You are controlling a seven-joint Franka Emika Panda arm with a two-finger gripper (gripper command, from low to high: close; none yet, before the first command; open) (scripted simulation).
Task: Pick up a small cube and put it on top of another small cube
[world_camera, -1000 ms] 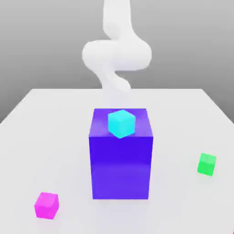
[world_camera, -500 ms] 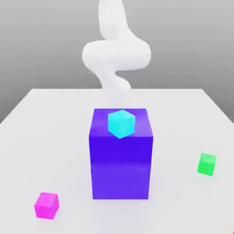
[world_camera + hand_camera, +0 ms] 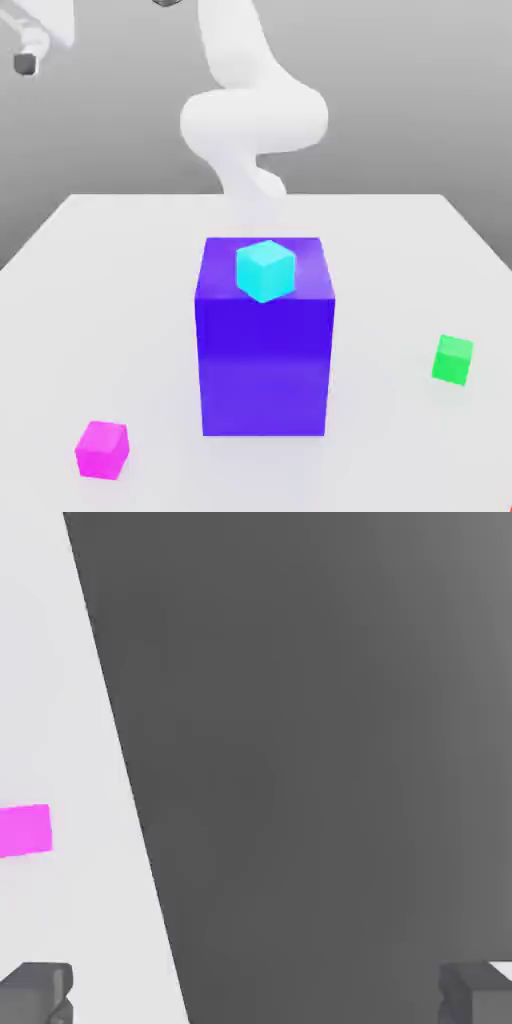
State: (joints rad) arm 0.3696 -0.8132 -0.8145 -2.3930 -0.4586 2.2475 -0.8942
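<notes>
A: Quick rundown, exterior view, L to R?

B: Gripper (image 3: pixel 30 55) sits high at the far upper L, well above the white table (image 3: pixel 120 300), nothing in it. In the hand view the two fingertips (image 3: pixel 35 992) stand wide apart at opposite edges, so the pincer's spread. Magenta cube (image 3: pixel 102 449) on the tabletop near the front L corner, well apart from everything. Mid-table: big blue-purple block (image 3: pixel 264 345) w/ a cyan cube (image 3: pixel 265 270) resting on top. Green cube (image 3: pixel 453 359) out on the R, also on the tabletop.

A: Which step then?

B: Reach, I'd say. No grasp yet, arm's nowhere near contact. Hand view does catch the magenta cube (image 3: pixel 24 830) on the light surface close to the table's edge, off to one side of the fingers, not between them.

A: Next move needs?

B: Centre the open fingers over the magenta cube, drop straight down, close on opposite faces. After that, lift and carry across to the green one, prob. going over or around the tall block, since it stands between them.
</notes>
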